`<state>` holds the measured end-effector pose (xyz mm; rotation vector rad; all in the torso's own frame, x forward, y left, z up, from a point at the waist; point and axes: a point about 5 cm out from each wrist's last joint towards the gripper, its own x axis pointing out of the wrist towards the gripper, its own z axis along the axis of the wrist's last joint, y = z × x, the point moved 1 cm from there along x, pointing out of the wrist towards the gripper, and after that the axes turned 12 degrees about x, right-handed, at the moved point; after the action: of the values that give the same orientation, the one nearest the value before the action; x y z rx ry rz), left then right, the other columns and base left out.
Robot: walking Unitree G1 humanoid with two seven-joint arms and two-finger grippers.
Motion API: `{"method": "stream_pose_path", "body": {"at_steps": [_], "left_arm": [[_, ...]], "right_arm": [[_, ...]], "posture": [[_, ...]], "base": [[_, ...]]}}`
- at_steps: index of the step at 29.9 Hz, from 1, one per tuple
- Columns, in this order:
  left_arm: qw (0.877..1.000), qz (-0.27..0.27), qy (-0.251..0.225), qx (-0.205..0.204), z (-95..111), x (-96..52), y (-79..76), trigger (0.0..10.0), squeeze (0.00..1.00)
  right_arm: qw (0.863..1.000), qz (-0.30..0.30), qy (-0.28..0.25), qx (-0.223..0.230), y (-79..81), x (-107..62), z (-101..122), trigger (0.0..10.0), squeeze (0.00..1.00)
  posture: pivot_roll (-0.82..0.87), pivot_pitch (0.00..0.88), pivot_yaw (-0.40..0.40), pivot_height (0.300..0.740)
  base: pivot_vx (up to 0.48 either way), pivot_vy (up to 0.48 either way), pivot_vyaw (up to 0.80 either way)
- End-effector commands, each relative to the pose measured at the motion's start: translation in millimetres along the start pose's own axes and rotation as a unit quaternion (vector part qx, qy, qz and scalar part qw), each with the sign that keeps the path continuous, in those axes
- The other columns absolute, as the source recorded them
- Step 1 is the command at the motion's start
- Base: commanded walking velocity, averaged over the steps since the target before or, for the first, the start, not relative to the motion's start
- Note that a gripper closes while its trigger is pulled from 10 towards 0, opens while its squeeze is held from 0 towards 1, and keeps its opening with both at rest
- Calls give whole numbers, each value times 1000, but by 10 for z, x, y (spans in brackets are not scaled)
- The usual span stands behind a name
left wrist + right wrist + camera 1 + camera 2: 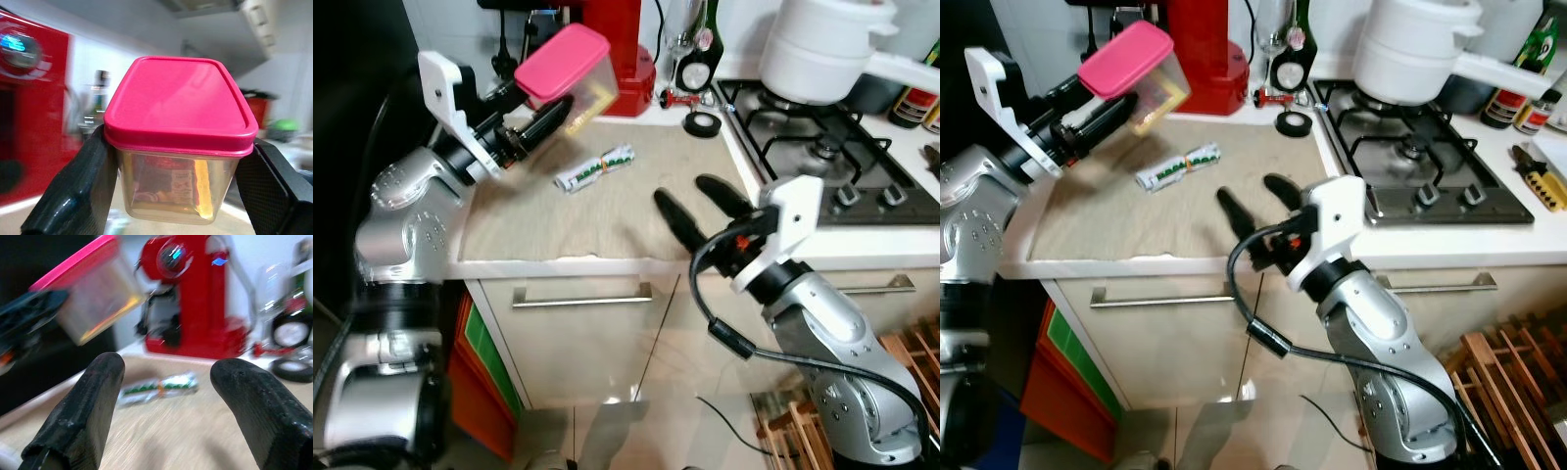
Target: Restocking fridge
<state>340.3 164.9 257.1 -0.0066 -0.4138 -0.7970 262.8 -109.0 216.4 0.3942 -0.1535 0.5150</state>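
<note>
Over the beige countertop's (509, 225) left edge, left gripper (548, 119) clamps a clear plastic container with pink lid (565, 70), lifted and tilted. Green-white wrapped packet (595, 167) lies mid-counter. Right gripper (703, 208), fingers apart, hovers at front edge. Carry step; next, probably turn toward fridge.

Place: home kitchen
Evidence: gas hob (822, 147) w/ white pot (827, 49), red coffee machine (619, 54), countertop (607, 211) over drawers (582, 294)

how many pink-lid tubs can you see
1. The tub is held in the left tool, tilted, above the counter near the red machine. Others may be hidden.
</note>
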Motion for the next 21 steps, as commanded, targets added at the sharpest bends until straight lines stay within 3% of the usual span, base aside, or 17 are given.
{"method": "stream_pose_path", "body": {"at_steps": [1, 3, 8, 12, 13, 14, 21], "left_arm": [[999, -20, -24, -20, 105, 54, -130, 0, 0], [998, -15, -39, -44, 140, 49, -200, 0, 0], [997, -20, -41, -56, 161, 39, -271, 0, 0], [1000, 4, 3, -6, 75, 26, -344, 0, 0], [1000, 12, 19, 5, 40, 24, -385, 3569, 0], [999, 21, 37, 27, 2, 23, -416, 10000, 0], [988, 39, 90, 116, -191, 6, -595, 10000, 0]], "right_arm": [[999, -35, -18, -11, -100, -6, 58, 10000, 0], [996, -76, -31, -23, -181, -19, 99, 10000, 0], [992, -116, -43, -22, -273, -57, 128, 10000, 0], [987, -145, -52, -35, -319, -113, 159, 10000, 0], [987, -150, -53, -37, -313, -138, 163, 10000, 0], [986, -152, -53, -39, -302, -163, 162, 10000, 0], [986, -158, -38, -44, -199, -349, 91, 10000, 0]], "posture": [[13, 15, -43, 740], [10, 15, -38, 740], [4, 17, -30, 740], [-5, 16, -19, 740], [-7, 16, -17, 740], [-8, 16, -15, 740], [-12, 15, -10, 740]], "base": [[0, 0, 0], [0, 0, 0], [0, 0, -730], [0, 0, -800], [0, 0, -800], [0, 0, -800], [0, 0, -800]]}}
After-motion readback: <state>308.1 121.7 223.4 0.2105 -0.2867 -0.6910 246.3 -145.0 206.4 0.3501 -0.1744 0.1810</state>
